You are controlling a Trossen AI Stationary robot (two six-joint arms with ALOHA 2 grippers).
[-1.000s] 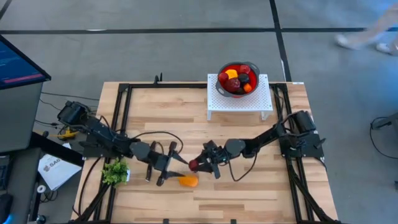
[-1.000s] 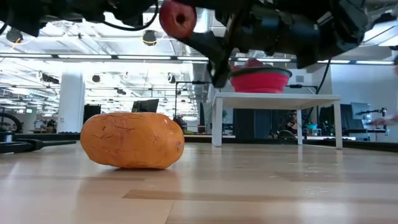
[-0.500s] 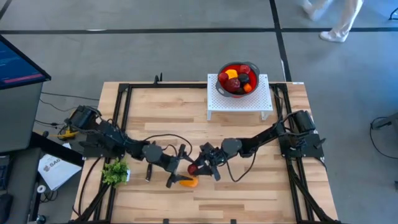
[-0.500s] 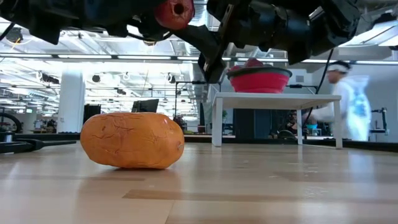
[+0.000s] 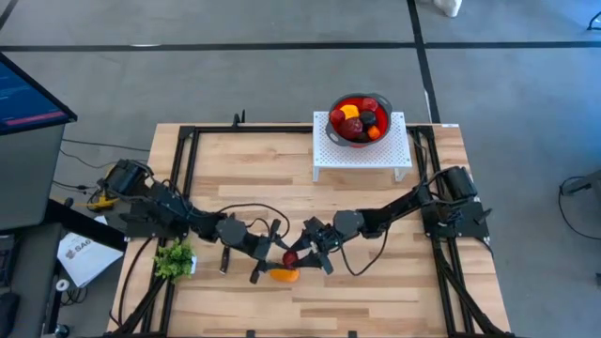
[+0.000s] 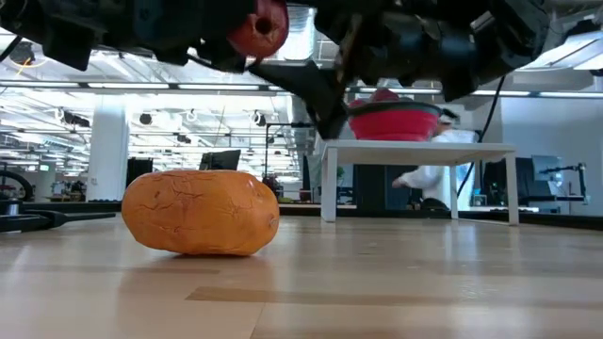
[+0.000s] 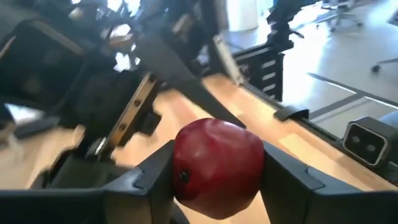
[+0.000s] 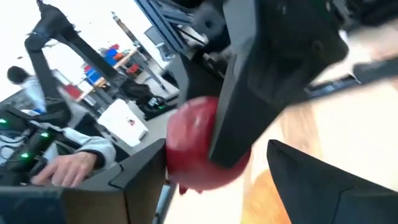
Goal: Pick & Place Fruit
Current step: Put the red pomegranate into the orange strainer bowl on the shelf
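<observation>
A red fruit (image 5: 290,256) hangs above the table between my two grippers, which meet near the table's middle front. My left gripper (image 5: 280,253) comes from the left and is shut on it (image 7: 217,168). My right gripper (image 5: 304,250) comes from the right and is open, with its fingers (image 8: 134,177) standing wide on either side of the red fruit (image 8: 193,149). An orange fruit (image 6: 201,212) lies on its side on the table just below them. A red bowl (image 5: 360,119) holding several fruits stands on a white stand (image 5: 362,158) at the back. My left gripper pinches the red fruit by its two opposite sides (image 7: 180,177) between its two fingers. The fingers come about level from the table's left. The fruit is lifted clear of the table, above the orange fruit.
A leafy green bunch (image 5: 174,258) lies at the front left beside the left arm. Black frame rails (image 5: 188,150) run along the table's sides, and cables loop behind both grippers. A person (image 6: 424,179) moves in the room behind the stand.
My left gripper has gone toward the table's right, up to the right gripper, and has shut on the red fruit. My right gripper has stayed in place and opened. The red fruit stays lifted clear over the orange fruit.
</observation>
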